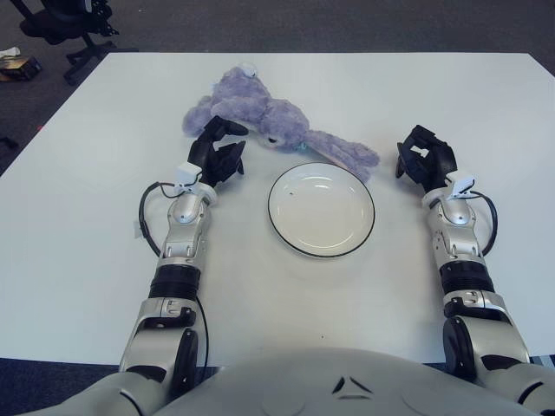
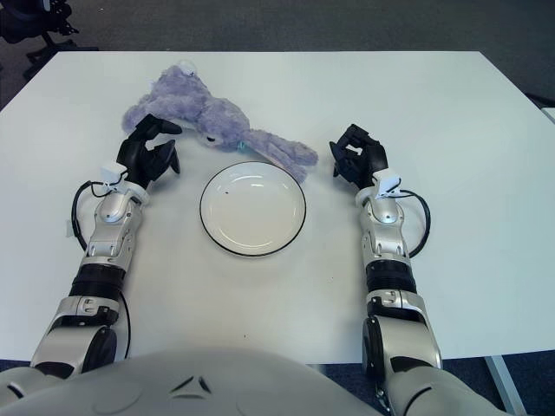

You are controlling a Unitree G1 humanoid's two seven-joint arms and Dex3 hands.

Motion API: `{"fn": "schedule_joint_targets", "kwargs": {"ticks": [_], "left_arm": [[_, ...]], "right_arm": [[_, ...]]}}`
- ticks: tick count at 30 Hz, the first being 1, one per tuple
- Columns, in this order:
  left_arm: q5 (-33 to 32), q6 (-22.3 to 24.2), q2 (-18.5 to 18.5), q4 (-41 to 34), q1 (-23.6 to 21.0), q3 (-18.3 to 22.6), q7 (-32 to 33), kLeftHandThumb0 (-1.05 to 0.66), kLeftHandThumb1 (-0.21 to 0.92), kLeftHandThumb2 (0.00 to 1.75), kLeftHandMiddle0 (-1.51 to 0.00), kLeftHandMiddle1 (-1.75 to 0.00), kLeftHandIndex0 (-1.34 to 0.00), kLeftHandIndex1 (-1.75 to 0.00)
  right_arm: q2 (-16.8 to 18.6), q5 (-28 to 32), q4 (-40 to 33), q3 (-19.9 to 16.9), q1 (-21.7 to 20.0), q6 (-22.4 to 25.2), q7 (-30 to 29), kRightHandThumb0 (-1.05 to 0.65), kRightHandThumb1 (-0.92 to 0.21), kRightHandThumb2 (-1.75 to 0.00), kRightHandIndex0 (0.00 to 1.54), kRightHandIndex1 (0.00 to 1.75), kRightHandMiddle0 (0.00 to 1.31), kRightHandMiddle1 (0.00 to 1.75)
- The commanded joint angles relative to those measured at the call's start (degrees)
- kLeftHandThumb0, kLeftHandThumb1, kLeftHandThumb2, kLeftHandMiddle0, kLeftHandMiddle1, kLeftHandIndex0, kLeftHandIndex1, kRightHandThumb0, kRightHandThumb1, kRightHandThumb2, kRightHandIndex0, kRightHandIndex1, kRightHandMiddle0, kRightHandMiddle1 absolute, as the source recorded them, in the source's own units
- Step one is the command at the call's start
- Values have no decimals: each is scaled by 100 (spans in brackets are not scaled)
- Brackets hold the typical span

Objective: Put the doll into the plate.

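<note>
A purple plush doll [image 1: 264, 117] lies on the white table [image 1: 104, 260], stretched from upper left to lower right behind the plate. The white plate [image 1: 321, 209] with a dark rim stands empty at the table's middle. My left hand [image 1: 218, 149] is just in front of the doll's left end, fingers curled and holding nothing. My right hand [image 1: 423, 158] shows to the right of the plate and the doll's long ear [image 1: 351, 154], fingers curled and holding nothing.
An office chair base [image 1: 65, 26] stands on the dark carpet beyond the table's far left corner. A small box [image 1: 17, 66] lies on the floor at the far left.
</note>
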Motion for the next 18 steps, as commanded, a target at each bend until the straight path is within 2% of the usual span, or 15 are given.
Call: {"fn": "schedule_joint_targets", "kwargs": {"ticks": [1,11,18], "left_arm": [[-17,-126,-108,228,247,17,25,-36,92,27,-108,-175,-47,-146],[-7,-348,-158,329,223,70,95,-36,92,27,-108,-175,-48,-146],[59,-1450,-294,797,63,314,432,-36,92,26,-107,-175,-48,-146]], "right_arm": [[-19,13,8,-25,42,25,-4,-31,-92,-33,101,175,68,175],[-20,9,0,-23,44,39,-8,-31,-92,-33,101,175,68,175],[-30,12,64,-20,21,35,17,-31,-92,-32,101,175,68,175]]}}
